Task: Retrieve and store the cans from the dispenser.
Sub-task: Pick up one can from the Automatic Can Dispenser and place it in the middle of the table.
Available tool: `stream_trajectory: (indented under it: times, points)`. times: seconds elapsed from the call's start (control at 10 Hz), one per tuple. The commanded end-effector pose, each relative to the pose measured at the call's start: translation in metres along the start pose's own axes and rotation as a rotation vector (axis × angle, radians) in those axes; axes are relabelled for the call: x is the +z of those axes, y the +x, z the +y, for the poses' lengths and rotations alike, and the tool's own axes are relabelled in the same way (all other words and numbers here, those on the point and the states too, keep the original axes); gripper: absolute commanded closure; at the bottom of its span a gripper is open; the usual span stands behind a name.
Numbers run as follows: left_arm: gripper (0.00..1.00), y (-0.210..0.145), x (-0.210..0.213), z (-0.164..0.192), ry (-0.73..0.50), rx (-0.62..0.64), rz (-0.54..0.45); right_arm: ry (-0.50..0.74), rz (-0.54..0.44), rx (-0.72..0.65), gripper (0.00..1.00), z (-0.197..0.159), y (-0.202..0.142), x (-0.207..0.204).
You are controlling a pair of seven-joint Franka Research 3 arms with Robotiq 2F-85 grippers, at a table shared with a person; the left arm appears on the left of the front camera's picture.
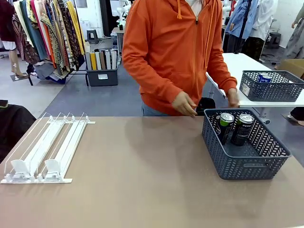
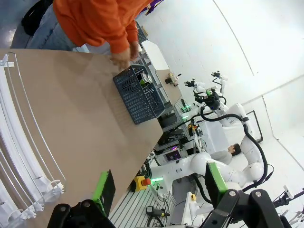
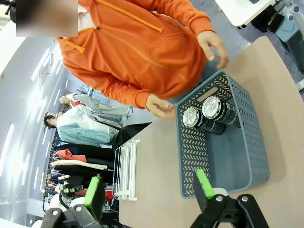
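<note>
The white and clear dispenser point(image 1: 42, 145) lies at the table's left, and I see no cans in its lanes. Two dark cans point(image 1: 225, 126) point(image 1: 243, 128) with silver tops stand leaning in the grey mesh basket point(image 1: 247, 166) at the right. In the right wrist view my right gripper point(image 3: 149, 190) is open above the table, short of the basket point(image 3: 190, 156) with both cans point(image 3: 197, 118) point(image 3: 221, 110) in it. In the left wrist view my left gripper point(image 2: 160, 187) hangs open past the table edge, with the dispenser point(image 2: 19, 142) to its left and the basket point(image 2: 133, 97) farther off.
A person in an orange hoodie stands at the far side, with hands point(image 1: 184, 103) point(image 1: 232, 97) near the basket's far rim. A second mesh basket point(image 1: 270, 90) holding a blue can point(image 1: 265, 77) sits on a white table behind.
</note>
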State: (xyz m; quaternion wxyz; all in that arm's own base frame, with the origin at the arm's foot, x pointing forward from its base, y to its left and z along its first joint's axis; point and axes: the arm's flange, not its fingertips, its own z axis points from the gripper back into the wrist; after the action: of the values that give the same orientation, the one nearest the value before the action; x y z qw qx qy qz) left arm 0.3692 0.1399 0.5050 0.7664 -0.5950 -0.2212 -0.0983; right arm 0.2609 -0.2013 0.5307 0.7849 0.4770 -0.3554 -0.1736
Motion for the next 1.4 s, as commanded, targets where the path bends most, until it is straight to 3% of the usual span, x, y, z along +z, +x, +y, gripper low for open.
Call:
stream_trajectory:
  times: [0.0, 1.3]
  points:
    - [0.0, -0.0004, -0.0009, -0.002, 0.0, 0.012, -0.005, 0.033, -0.023, 0.022, 0.0, 0.0005, 0.0026, -0.0027]
    - [0.0, -0.0004, -0.0009, -0.002, 0.0, 0.012, -0.005, 0.033, -0.023, 0.022, 0.0, 0.0005, 0.0026, -0.0027]
